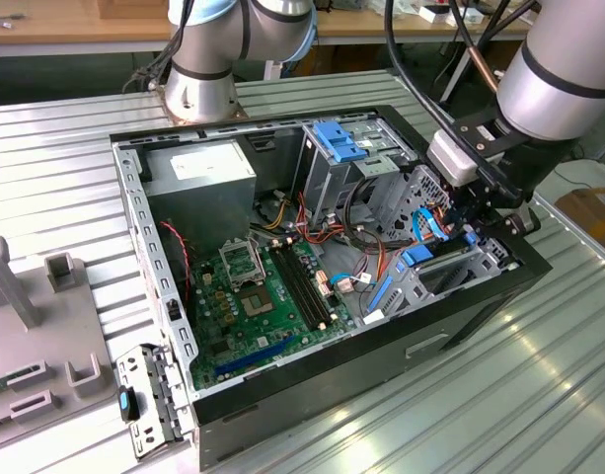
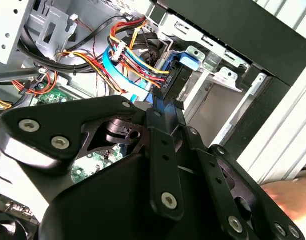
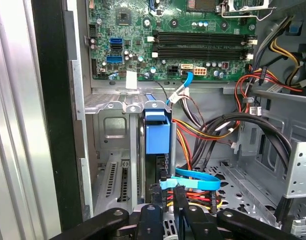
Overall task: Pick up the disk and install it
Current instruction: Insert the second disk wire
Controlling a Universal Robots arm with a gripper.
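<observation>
Claw (image 1: 464, 229) is down inside the PC case (image 1: 480, 308), at the corner on the exterior view's right. It's narrow: in both wrist views the black fingers (image 3: 161, 202) sit close together, pinched on the thin end of the disk (image 3: 157, 134), w/ the fingertips (image 2: 160, 107) meeting just short of its blue carrier.

The disk (image 2: 185, 62) stands on edge in a slot of the grey metal drive bay (image 3: 112, 125), hard against the case's front wall. From the exterior view its blue frame (image 1: 417, 257) shows just below the claw.

A flat blue data cable (image 3: 193, 181) loops across right beside the fingers. Red, yellow and black power leads (image 2: 138, 59) bunch up close behind it.

Further in, the green mobo (image 1: 261, 296) lies flat on the case floor, its dark RAM slots (image 3: 202, 45) running lengthwise. Beyond that is the grey PSU box (image 1: 203, 176) w/ white label at the far corner, and a blue plastic latch (image 1: 337, 143) on top of the upright cage.

The case rests on a ribbed metal surface (image 1: 539, 395). A grey fixture block (image 1: 26, 326) sits well apart, toward the exterior view's left.
</observation>
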